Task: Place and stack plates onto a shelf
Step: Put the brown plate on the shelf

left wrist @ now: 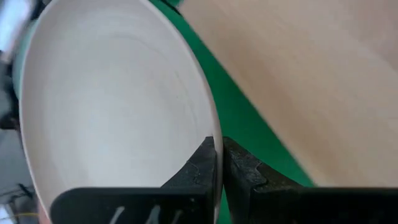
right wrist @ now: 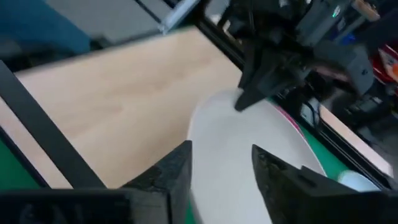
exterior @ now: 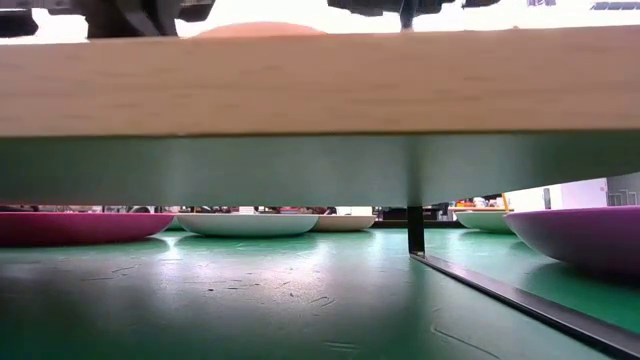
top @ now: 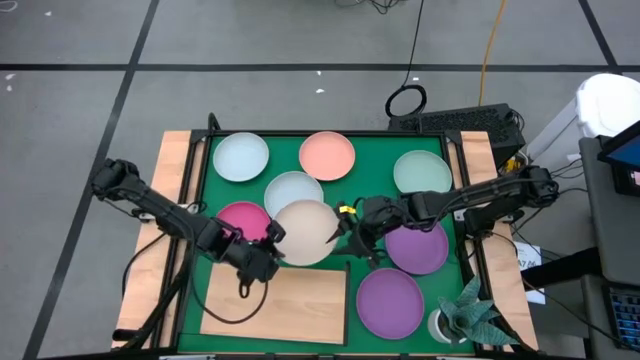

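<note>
The left gripper [left wrist: 217, 163] pinches the thin rim of a smooth, round, shallow beige plate [top: 305, 232], its dark ridged fingers clamped on either side of the edge. The plate sits mid-table over the green mat [top: 375, 160], just above the flat light-wood shelf [top: 275, 305]. On the plate's other side, the right gripper [right wrist: 221, 165] has its fingers spread apart, facing the rim without gripping it.
</note>
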